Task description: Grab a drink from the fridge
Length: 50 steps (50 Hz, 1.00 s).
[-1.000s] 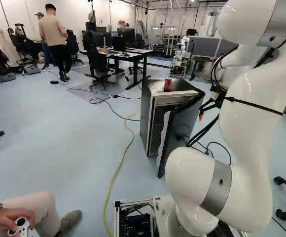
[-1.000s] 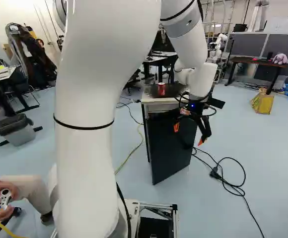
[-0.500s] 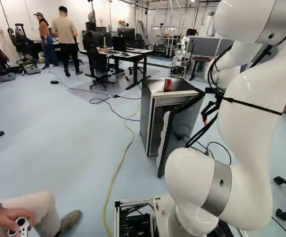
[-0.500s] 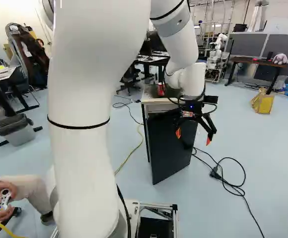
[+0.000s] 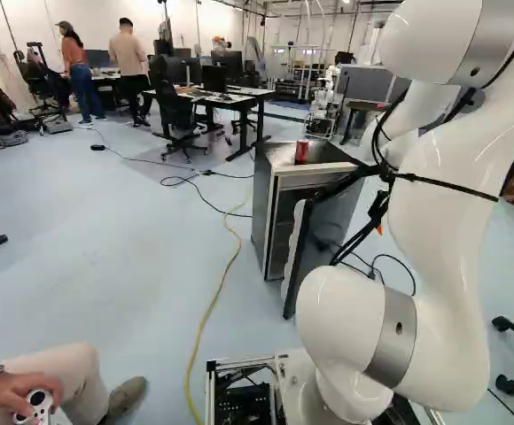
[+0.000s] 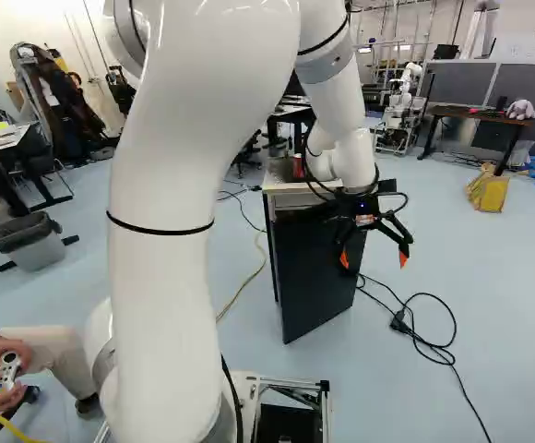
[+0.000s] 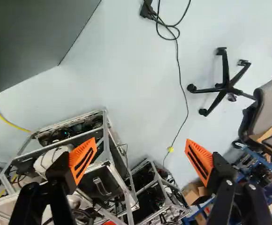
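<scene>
End effector [image 6: 374,261] has shifted rightward, wide open; only left base view shows the fridge interior [image 5: 284,228].

One fridge [image 6: 315,281], one red can [image 5: 301,152], two fingers [image 6: 403,259]

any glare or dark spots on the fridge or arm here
Left base view: bright sheen on the fridge top beside the can, glossy highlights on the arm, fridge inside dim. Right base view: door looks nearly black, with little detail visible. Wrist view: floor pale, fairly evenly lit, no harsh glare.
</scene>
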Motion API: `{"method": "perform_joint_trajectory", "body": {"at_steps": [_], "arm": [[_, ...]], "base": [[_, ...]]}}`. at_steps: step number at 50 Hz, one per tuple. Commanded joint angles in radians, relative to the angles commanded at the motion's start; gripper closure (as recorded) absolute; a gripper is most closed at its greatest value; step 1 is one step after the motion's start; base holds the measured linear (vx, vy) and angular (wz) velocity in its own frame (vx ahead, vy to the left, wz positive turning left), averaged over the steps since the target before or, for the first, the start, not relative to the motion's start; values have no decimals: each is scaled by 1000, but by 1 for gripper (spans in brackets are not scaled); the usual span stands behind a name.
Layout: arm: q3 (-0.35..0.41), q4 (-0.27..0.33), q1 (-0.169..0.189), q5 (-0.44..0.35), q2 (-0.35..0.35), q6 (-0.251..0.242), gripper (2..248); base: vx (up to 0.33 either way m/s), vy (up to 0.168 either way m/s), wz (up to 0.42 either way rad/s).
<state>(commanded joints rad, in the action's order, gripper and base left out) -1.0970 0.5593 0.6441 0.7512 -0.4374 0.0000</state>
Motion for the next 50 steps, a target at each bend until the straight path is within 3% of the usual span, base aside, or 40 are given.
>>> {"method": "perform_joint_trajectory", "body": {"at_steps": [30, 50], "arm": [[16, 268, -15, -185, 2, 0, 3], [46, 373, -37, -297, 24, 0, 3]], "base": [[0, 0, 0], [0, 0, 0]]}}
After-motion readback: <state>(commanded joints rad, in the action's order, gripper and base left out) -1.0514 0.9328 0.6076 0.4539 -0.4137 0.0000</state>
